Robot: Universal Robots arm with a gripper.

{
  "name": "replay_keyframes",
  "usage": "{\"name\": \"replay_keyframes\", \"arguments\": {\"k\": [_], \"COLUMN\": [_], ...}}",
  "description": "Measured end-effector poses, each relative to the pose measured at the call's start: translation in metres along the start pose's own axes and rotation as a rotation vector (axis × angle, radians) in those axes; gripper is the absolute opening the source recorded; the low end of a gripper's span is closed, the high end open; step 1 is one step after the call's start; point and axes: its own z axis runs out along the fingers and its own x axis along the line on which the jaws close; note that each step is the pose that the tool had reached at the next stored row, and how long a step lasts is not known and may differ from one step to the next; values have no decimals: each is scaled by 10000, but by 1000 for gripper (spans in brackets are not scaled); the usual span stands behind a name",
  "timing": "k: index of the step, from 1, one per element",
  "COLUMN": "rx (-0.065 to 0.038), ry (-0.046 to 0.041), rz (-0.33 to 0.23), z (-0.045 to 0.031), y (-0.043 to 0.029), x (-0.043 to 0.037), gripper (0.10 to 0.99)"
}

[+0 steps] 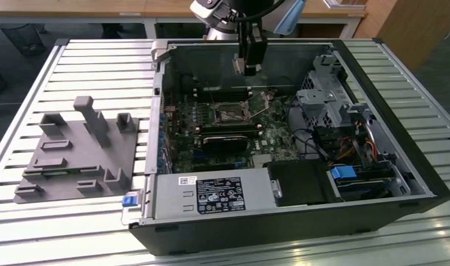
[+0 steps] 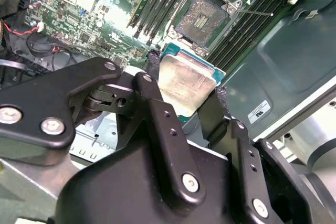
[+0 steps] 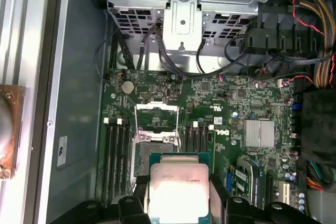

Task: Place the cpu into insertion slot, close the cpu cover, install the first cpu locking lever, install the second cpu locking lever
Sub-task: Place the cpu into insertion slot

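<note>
Gripper (image 1: 247, 67): I saw it hanging inside open computer case (image 1: 284, 235), above motherboard (image 1: 210, 119).
Jaws: held wide on cpu (image 2: 185, 85); fingers (image 2: 153, 72) pressed against opposite edges, metal top visible in both wrist views.
Insertion slot (image 2: 202, 17): I noted dark centre exposed, below cpu, no contact.
Cpu cover (image 3: 156, 115): stood swung open beside slot.

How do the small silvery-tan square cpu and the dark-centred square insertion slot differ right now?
The small flat silvery-tan metal-topped cpu is clamped in the black end effector, off the board; the square silvery-rimmed insertion slot sits fixed on the green motherboard. The cpu shows a plain pale metal face; the insertion slot shows a dark, empty centre. Both are square and close in footprint.
</note>
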Motion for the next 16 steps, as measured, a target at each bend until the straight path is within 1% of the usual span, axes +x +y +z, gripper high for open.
{"name": "replay_keyframes", "arguments": {"k": [16], "rx": [-3], "ry": [-17], "rz": [176], "z": [24], "y": [-2], "x": [-1], "gripper": [541]}}
